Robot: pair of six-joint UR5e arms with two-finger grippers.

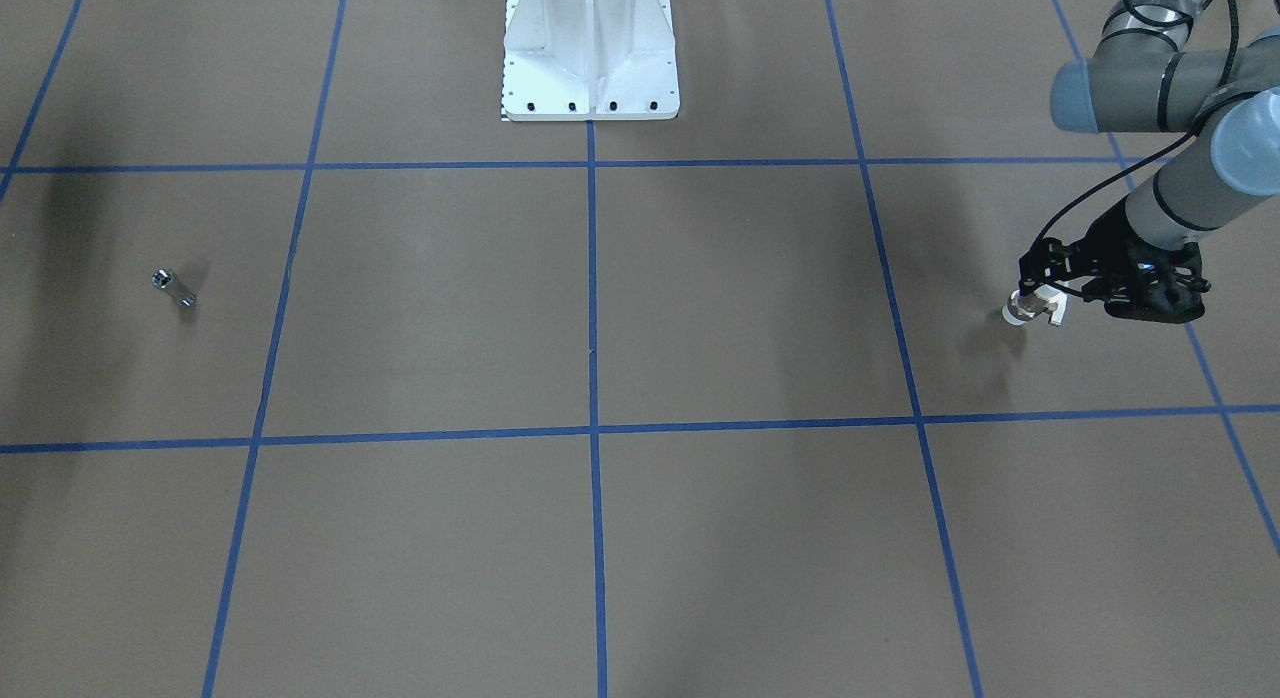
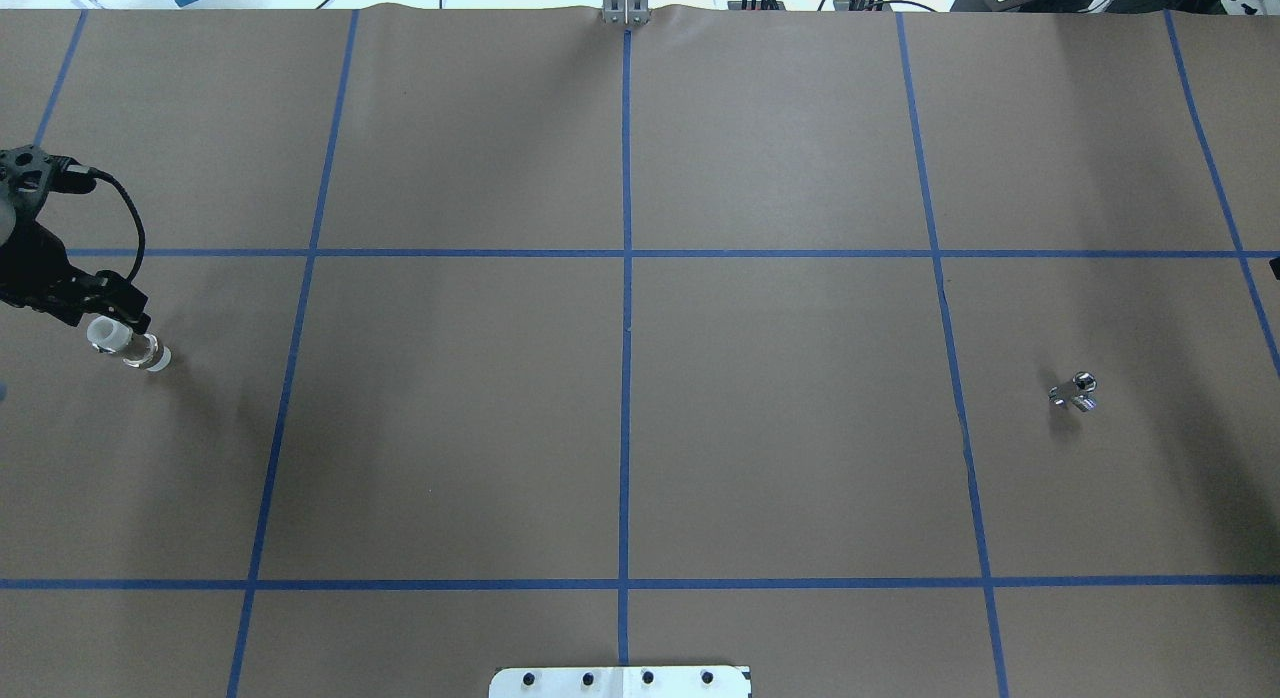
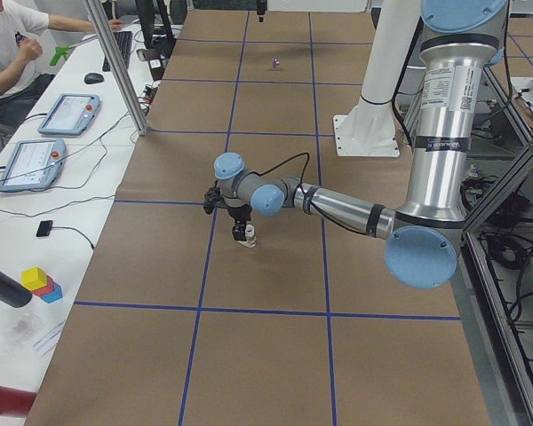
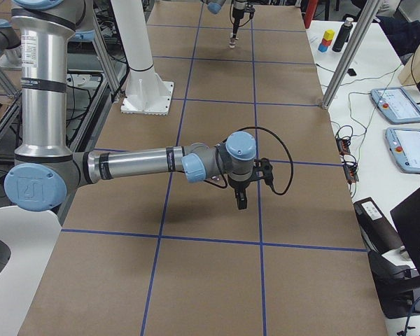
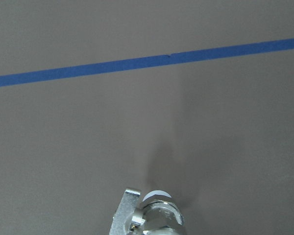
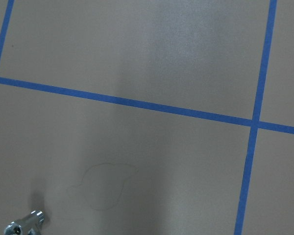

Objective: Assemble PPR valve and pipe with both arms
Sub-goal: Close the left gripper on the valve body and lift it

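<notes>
My left gripper [image 1: 1040,293] is starting to close above the PPR valve [image 1: 1032,306], a stubby fitting with white ring ends and a metallic middle. The valve is on the table at my far left, as the overhead view [image 2: 128,345] shows. The left wrist view shows the valve [image 5: 148,215] at its bottom edge. The pipe [image 1: 172,288], a short shiny silver cylinder, lies alone on the table at my right [image 2: 1073,391]. It also shows in the right wrist view [image 6: 23,224]. My right gripper [image 4: 239,203] hangs above the table near the pipe; I cannot tell whether it is open or shut.
The table is brown paper with a blue tape grid. The white pedestal base [image 1: 590,53] stands at my middle edge. Operators' desks with tablets [image 3: 67,114] and a metal post [image 3: 115,62] line the far side.
</notes>
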